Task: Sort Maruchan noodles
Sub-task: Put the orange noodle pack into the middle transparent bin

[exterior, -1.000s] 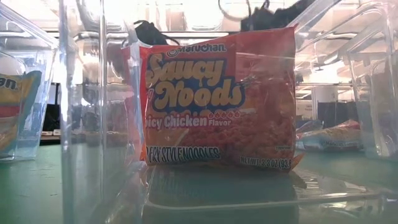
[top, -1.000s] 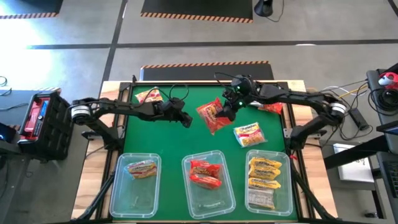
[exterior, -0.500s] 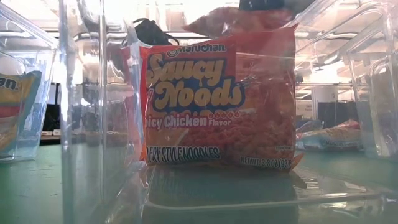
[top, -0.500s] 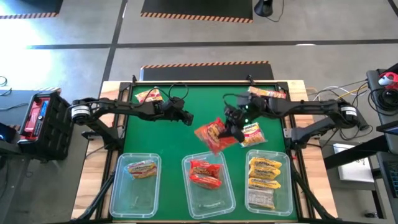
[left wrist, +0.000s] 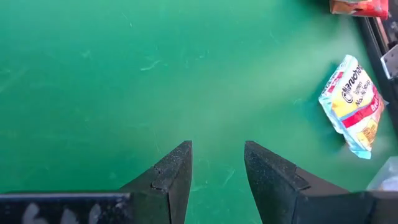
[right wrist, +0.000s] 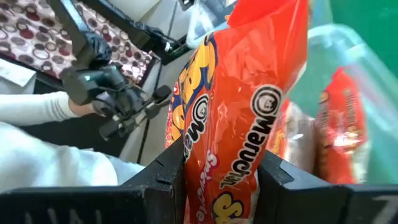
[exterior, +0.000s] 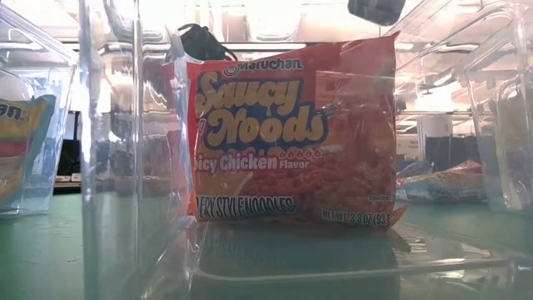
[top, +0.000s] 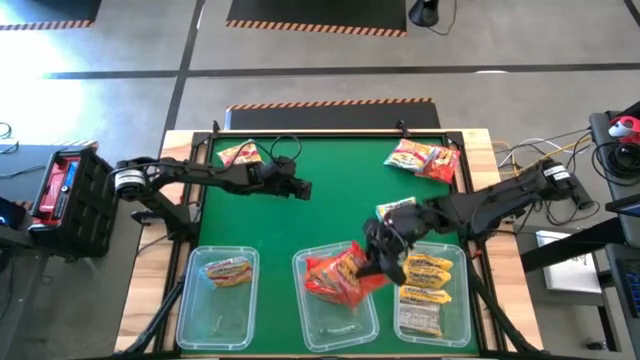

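My right gripper (top: 377,252) is shut on a red Maruchan noodle packet (top: 345,268) above the middle clear bin (top: 335,322), which holds other red packets (exterior: 291,133). The left bin (top: 218,310) holds an orange-pink packet (top: 228,270). The right bin (top: 432,322) holds several yellow packets (top: 428,275). Loose packets lie flat on the green mat at the far left (top: 240,153) and far right (top: 425,158), and a yellow one (top: 397,210) lies by my right arm. My left gripper (top: 302,189) hovers open over bare mat (left wrist: 217,180). My right gripper pinches the red packet between its two fingers near one end (right wrist: 219,163). The rest of the packet reaches out ahead of the fingers. They come slanting down from the table's right side. The packet hangs tilted over the middle bin; whether it touches the packets below I cannot tell.
The three bins stand side by side along the near edge. Bare green mat lies across the middle of the table. A black frame borders the mat (top: 205,200). A person's hand on a controller (right wrist: 93,93) shows beyond the table in the right wrist view.
My right gripper has swung from the middle of the table toward the near edge, carrying the red packet clear of the mat until it hangs over the middle bin. The yellow packet it passed stays on the mat.
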Controlling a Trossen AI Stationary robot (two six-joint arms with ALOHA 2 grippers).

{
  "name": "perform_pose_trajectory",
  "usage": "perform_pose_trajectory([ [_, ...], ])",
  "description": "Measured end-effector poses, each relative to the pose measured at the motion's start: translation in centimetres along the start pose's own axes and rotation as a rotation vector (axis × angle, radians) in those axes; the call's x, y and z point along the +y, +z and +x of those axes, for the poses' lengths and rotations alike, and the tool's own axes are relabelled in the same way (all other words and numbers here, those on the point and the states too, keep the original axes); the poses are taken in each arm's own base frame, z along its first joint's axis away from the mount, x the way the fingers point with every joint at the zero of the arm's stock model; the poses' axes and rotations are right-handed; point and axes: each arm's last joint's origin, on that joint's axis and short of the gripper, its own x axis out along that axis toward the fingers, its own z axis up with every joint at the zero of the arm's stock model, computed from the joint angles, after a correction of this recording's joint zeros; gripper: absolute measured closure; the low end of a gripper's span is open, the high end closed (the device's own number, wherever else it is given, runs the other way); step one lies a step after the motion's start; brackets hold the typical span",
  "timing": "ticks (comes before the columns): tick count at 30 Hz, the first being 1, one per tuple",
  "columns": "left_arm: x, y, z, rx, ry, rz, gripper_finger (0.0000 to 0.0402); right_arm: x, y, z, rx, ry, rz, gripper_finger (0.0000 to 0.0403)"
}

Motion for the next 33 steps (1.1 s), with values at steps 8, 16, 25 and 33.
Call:
perform_pose_trajectory([
  [8, -0.6, -0.9, -0.1, 0.036, -0.028, 0.009, 0.0271, 1.7, -2.4, 2.0, -0.005, -0.087, 0.012, 0.0298],
  [16, -1.2, -1.7, -0.2, 0.054, -0.043, 0.043, 0.0271, 3.2, -2.2, 3.7, 0.086, -0.191, -0.039, 0.0298],
  [25, -2.0, -3.4, -0.4, 0.103, -0.046, 0.056, 0.0271, 4.7, -1.0, 6.9, 0.358, -0.416, -0.194, 0.0298],
  [33, -2.0, -3.8, -0.4, 0.120, -0.035, 0.068, 0.0271, 5.4, 0.0, 9.6, 0.432, -0.407, -0.294, 0.0298],
])
